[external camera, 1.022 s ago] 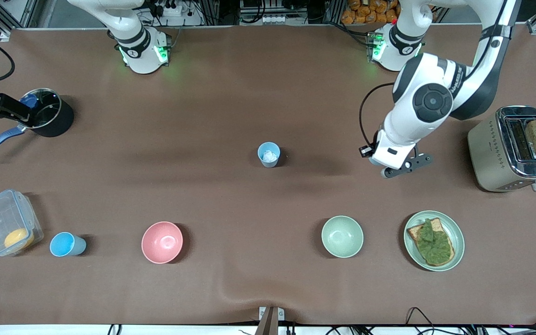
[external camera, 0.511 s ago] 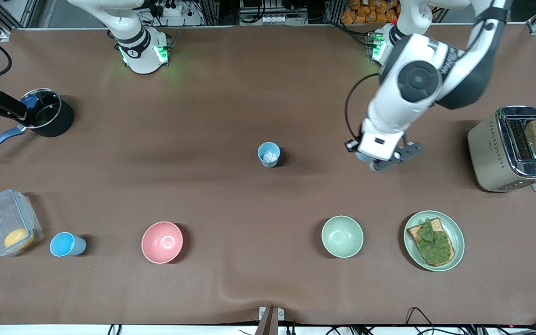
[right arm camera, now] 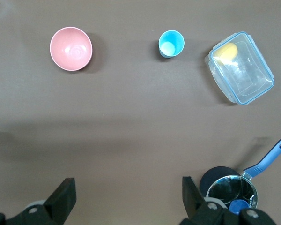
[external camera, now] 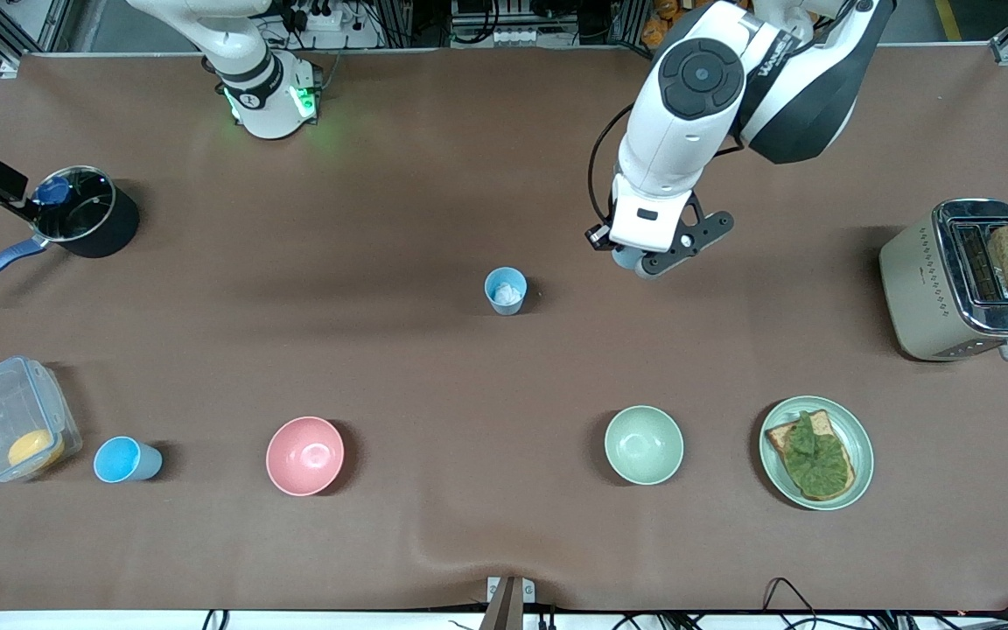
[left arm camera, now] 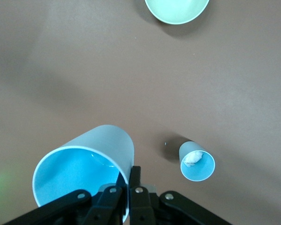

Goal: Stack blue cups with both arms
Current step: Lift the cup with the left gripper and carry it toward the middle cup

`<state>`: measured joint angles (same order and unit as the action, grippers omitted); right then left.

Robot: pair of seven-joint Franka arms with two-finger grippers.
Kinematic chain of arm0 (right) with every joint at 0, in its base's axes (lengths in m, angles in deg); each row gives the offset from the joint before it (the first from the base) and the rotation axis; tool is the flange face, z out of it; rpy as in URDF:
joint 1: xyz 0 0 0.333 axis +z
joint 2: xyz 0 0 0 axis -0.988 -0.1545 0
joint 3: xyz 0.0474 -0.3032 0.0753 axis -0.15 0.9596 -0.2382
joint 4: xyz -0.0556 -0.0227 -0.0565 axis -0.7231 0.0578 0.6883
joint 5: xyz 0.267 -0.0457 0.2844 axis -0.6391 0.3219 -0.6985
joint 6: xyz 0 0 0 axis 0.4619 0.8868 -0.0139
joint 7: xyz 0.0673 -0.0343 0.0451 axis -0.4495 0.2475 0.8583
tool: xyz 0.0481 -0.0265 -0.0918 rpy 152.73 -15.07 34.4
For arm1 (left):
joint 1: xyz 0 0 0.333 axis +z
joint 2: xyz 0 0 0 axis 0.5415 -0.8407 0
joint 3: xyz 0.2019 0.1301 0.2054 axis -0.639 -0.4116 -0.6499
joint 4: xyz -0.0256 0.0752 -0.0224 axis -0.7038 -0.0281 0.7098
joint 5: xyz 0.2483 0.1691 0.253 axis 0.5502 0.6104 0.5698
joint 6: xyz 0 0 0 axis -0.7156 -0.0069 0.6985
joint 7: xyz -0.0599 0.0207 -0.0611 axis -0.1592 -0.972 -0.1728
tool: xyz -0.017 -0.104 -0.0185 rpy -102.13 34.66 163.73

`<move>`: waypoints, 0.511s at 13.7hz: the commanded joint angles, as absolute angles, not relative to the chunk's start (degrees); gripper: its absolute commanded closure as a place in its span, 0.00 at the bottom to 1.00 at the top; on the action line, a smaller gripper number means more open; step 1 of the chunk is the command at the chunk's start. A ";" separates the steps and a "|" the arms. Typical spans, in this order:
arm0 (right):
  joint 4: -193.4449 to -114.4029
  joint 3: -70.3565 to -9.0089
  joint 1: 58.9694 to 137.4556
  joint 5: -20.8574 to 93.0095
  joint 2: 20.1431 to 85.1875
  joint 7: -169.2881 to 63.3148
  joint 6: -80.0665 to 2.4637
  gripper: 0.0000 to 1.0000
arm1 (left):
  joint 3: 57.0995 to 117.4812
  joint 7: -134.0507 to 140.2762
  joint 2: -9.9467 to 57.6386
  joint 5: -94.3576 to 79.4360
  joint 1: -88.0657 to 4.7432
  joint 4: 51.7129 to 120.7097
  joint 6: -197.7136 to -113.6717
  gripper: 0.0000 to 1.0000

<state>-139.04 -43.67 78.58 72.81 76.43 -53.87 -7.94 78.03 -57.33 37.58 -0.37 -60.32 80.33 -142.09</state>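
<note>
The left gripper [left arm camera: 129, 187] pinches the rim of 1 blue cup [left arm camera: 84, 171], carrying it over mid-table toward the cup holding white stuff [external camera: 505, 290], likely for stacking. The right gripper [right arm camera: 126, 197] waits wide open and empty above the pot [external camera: 84, 213]; a third cup [external camera: 125, 459] sits near the front edge.

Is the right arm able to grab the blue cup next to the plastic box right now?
Probably yes. The right gripper is open, holds nothing, and nothing stands over the blue cup beside the plastic box.
</note>
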 commanded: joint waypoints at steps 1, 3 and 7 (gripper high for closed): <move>-137.34 -43.90 78.21 72.22 75.43 -54.41 -6.85 0.00 | 80.37 -59.86 34.45 -0.85 -60.56 76.16 -140.57 1.00; -137.34 -43.99 78.30 72.22 75.34 -54.42 -6.85 0.00 | 82.93 -60.75 32.43 -0.66 -61.08 75.01 -140.57 1.00; -137.34 -43.99 78.39 72.22 75.34 -54.33 -6.85 0.00 | 83.55 -61.63 29.09 -0.93 -64.51 74.74 -141.36 1.00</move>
<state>-138.96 -43.79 78.59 72.80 76.00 -53.94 -7.93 83.48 -60.73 31.76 -0.41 -63.39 77.13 -142.08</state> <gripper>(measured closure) 0.000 0.965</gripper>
